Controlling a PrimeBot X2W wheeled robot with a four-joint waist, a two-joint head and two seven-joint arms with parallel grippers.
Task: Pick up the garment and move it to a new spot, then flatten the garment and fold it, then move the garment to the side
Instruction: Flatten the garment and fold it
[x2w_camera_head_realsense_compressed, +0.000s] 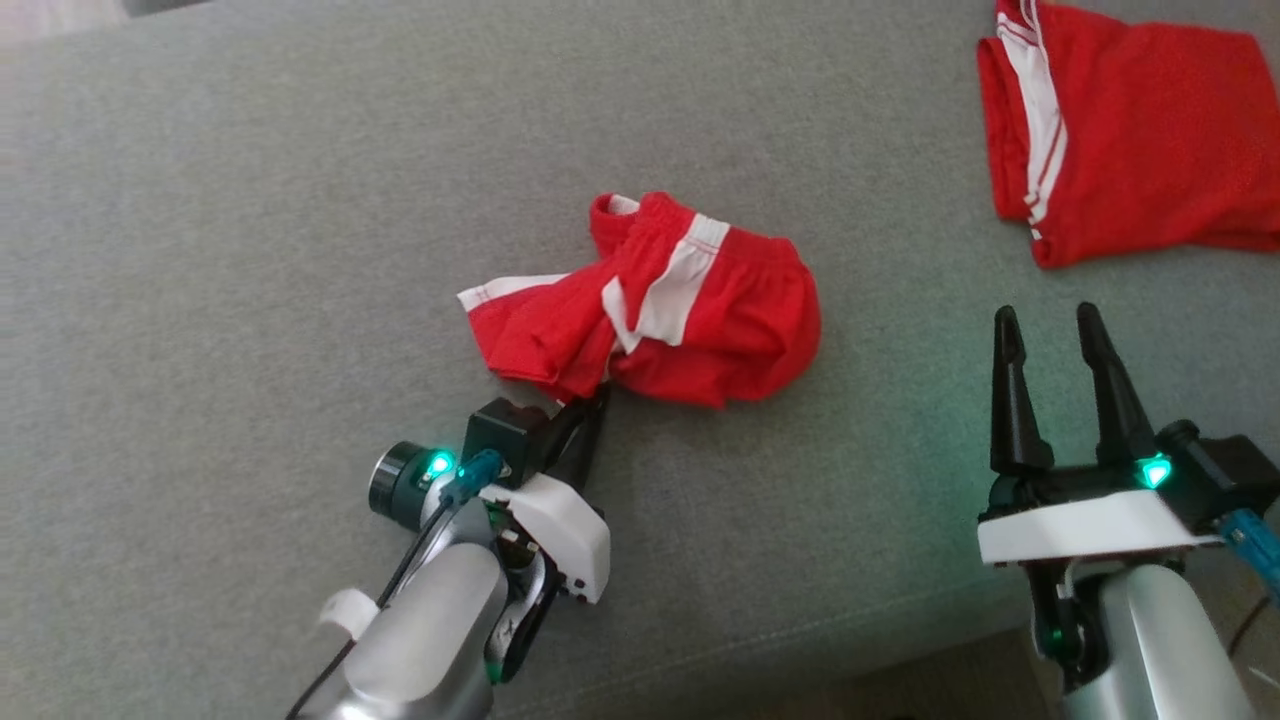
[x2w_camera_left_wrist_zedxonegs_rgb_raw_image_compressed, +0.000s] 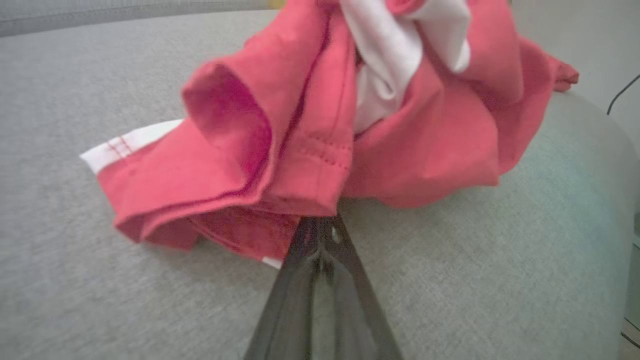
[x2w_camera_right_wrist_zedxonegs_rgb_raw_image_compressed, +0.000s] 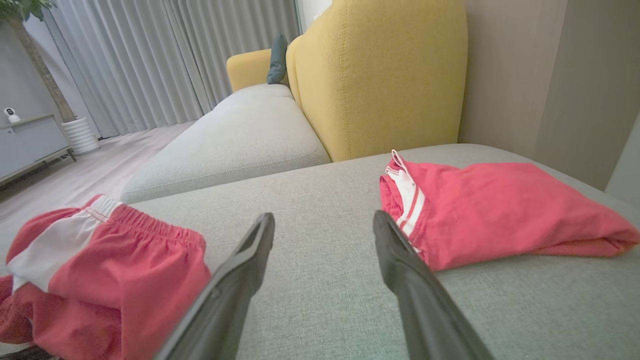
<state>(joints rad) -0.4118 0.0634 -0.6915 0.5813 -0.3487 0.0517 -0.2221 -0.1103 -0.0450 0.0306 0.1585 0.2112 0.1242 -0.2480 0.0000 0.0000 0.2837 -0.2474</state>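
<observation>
**Now: crumpled red cloth shorts with white panels (x2w_camera_head_realsense_compressed: 700, 310) pinched at the hem**

The shorts lie bunched in the middle of the grey woven sofa seat (x2w_camera_head_realsense_compressed: 250, 250). The left gripper (x2w_camera_head_realsense_compressed: 598, 394) has its fingers pressed together on their near hem. The right gripper (x2w_camera_head_realsense_compressed: 1044, 313) hovers over bare seat, fingers spread, near a folded red white-striped garment (x2w_camera_head_realsense_compressed: 1150, 140) at the far right.

One crumpled garment (x2w_camera_head_realsense_compressed: 650, 300), one folded garment (x2w_camera_head_realsense_compressed: 1130, 130) — two end effectors (x2w_camera_head_realsense_compressed: 597, 400) (x2w_camera_head_realsense_compressed: 1045, 318) — one sofa (x2w_camera_head_realsense_compressed: 250, 250).
</observation>
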